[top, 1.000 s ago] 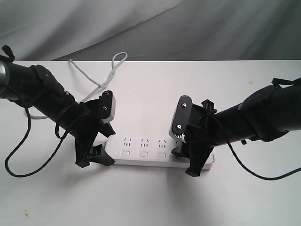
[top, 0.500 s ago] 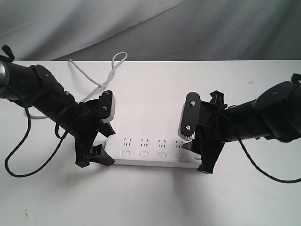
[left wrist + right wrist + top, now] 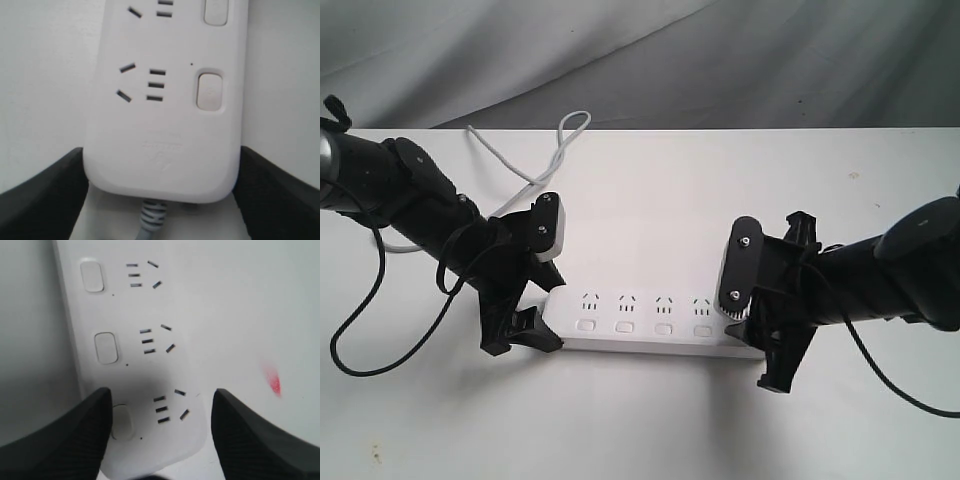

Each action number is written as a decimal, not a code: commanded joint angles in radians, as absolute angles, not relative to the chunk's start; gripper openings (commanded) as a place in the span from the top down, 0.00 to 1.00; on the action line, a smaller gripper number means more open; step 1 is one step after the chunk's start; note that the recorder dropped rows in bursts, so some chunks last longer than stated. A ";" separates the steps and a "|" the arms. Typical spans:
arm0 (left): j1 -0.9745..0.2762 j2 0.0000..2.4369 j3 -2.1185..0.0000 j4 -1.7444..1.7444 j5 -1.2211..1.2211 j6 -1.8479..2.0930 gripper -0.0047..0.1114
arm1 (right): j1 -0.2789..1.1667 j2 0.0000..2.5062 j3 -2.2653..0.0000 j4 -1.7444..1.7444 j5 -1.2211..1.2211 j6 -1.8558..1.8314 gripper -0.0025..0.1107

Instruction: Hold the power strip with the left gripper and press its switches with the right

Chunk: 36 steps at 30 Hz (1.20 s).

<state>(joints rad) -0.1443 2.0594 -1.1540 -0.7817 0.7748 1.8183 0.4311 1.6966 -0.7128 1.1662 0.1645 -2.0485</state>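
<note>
Fingers of my left gripper [image 3: 545, 310], a black two-fingered claw on a slim cabled arm, clamp the cord end of the long flat white plastic power strip [image 3: 650, 318], one against each long edge. The strip lies flat on the white table [image 3: 650, 190], its grey cord [image 3: 150, 220] leaving between those fingers. My right gripper [image 3: 756, 352], the black claw on the fabric-sleeved arm, hangs spread wide over the opposite end, gripping nothing. One finger [image 3: 65, 440] partly covers the last of the small white rounded-square switches [image 3: 106, 347]; I cannot tell whether it presses.
</note>
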 commanded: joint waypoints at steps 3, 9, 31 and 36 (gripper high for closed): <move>-0.150 2.053 -1.160 -0.790 0.782 1.812 0.41 | 0.427 1.688 -0.707 1.177 0.131 -2.056 0.49; -0.150 2.053 -1.160 -0.790 0.782 1.812 0.41 | 0.410 1.688 -0.707 1.177 0.138 -2.056 0.49; -0.150 2.053 -1.160 -0.790 0.782 1.812 0.41 | 0.389 1.715 -0.712 1.190 0.195 -2.056 0.49; -0.150 2.053 -1.160 -0.790 0.782 1.812 0.41 | 0.389 1.717 -0.712 1.190 0.188 -2.056 0.49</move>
<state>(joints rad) -0.1443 2.0594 -1.1540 -0.7817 0.7748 1.8183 0.3934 1.7163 -0.7128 1.1829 0.1877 -2.0485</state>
